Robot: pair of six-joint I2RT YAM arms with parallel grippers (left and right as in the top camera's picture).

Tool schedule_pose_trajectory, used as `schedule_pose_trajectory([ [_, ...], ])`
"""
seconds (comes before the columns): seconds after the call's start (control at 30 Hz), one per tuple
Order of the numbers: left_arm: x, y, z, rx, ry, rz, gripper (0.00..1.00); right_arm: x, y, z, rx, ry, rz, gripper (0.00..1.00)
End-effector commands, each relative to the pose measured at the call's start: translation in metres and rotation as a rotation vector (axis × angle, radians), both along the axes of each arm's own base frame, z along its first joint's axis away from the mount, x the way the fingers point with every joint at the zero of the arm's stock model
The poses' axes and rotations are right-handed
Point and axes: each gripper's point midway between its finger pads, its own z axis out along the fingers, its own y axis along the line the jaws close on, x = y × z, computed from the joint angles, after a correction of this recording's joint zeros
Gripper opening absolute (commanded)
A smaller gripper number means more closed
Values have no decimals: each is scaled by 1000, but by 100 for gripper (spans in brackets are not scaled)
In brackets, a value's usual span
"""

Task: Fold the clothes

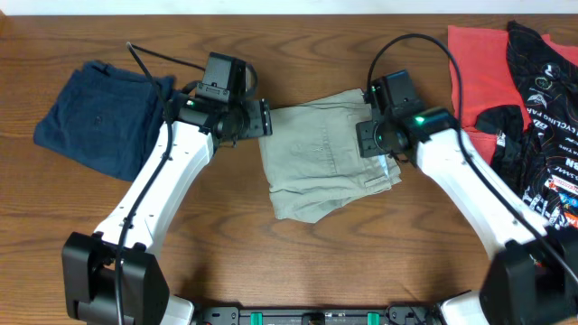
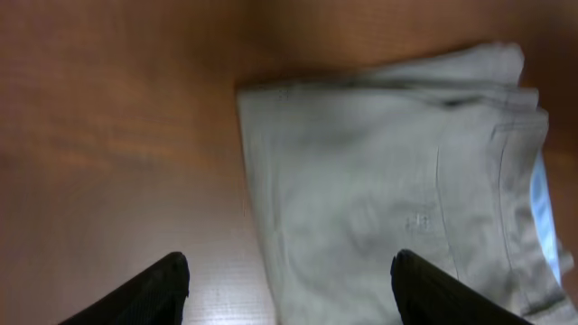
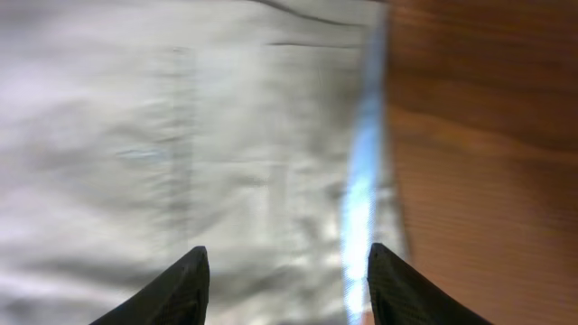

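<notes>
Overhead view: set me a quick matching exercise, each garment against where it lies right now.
Garments:
1. khaki trousers
2. navy garment
3. red garment
4. black printed jersey

Places:
A. far left, on its own
B. far right, lying over another garment
C. centre, folded
D. right, partly covered

Pairs: 1-C, 2-A, 3-D, 4-B

The left arm (image 1: 163, 176) reaches from the near side up and rightward; the right arm (image 1: 470, 181) reaches up and leftward. The left gripper (image 2: 289, 262) and right gripper (image 3: 285, 251) point down, fingers spread apart, holding nothing.
</notes>
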Motion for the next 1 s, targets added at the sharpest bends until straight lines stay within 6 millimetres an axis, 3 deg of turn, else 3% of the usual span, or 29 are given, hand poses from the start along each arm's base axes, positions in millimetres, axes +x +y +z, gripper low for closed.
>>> schedule_pose_trajectory([
  [0.0,20,5,-7,70,-51,-24,74,-33,40,0,189,142,112,54],
  [0.1,36,1,-25,75,-61,-37,74,-52,43,-9,186,217,131,53],
  [0.3,56,-6,-71,95,-43,-63,74,-70,52,-27,167,261,168,54],
  [0.53,58,-7,-122,116,34,-68,74,-90,56,-62,170,288,166,54],
  [0.73,33,1,-151,151,171,-75,74,-95,41,-89,123,273,142,53],
  [0.97,-38,19,-162,204,474,-71,63,-62,-23,-103,-133,129,-35,56],
])
